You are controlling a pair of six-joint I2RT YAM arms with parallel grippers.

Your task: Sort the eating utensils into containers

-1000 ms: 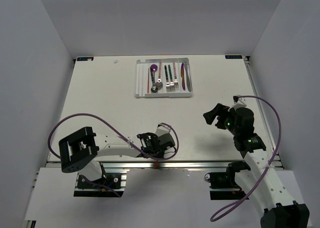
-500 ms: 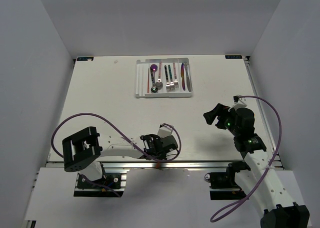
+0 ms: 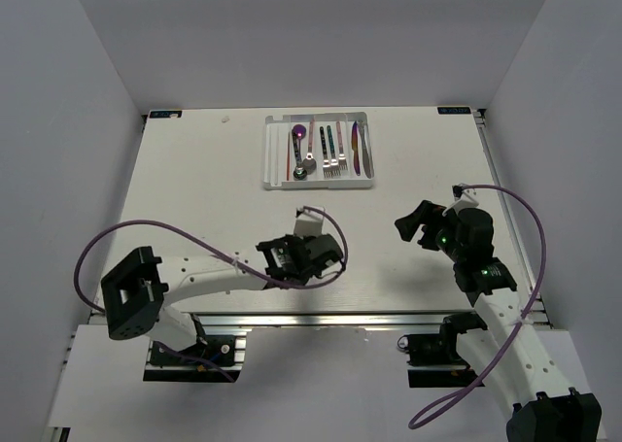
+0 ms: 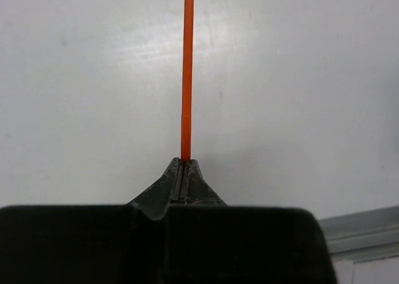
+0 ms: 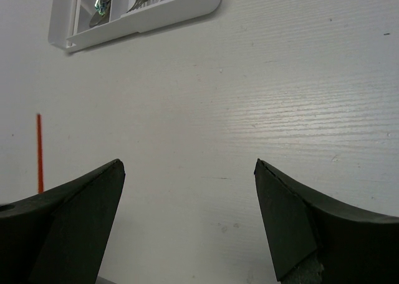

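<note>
A: Left arm first. Where's its claw relative to the tray (image 3: 319,186)?

B: The left gripper (image 3: 313,255) sits on the near side of the tray, about level with the tray's middle and well apart from it, low over the table (image 3: 194,189).

A: Jaws?

B: Pressed together on a red-orange chopstick (image 4: 186,78). In the left wrist view the two fingers meet with only a thin seam between them. The stick comes out of that seam and runs straight away from the claw, out past the top of the view. I can't make out the stick from overhead.

A: Does the stick touch the table?

B: Can't tell from here.

A: The tray itself?

B: White, rectangular, at the far middle of the table, long compartments side by side. Working left to right inside it: a thin red stick (image 3: 289,153), a purple spoon (image 3: 299,131) with a silver spoon (image 3: 302,171) nearer its front end, forks (image 3: 331,160) in the middle slots, and a reddish iridescent knife (image 3: 357,151) toward the right wall.

A: Right arm?

B: The right gripper (image 3: 408,223) is nearer than the tray and off past its right corner, apart from it. Its fingers (image 5: 68,221) are spread wide with nothing between them, only bare tabletop. Its wrist camera looks toward the tray's near corner (image 5: 143,23), and the held chopstick shows as a thin red line at the left edge, partly hidden behind the left finger.
</note>
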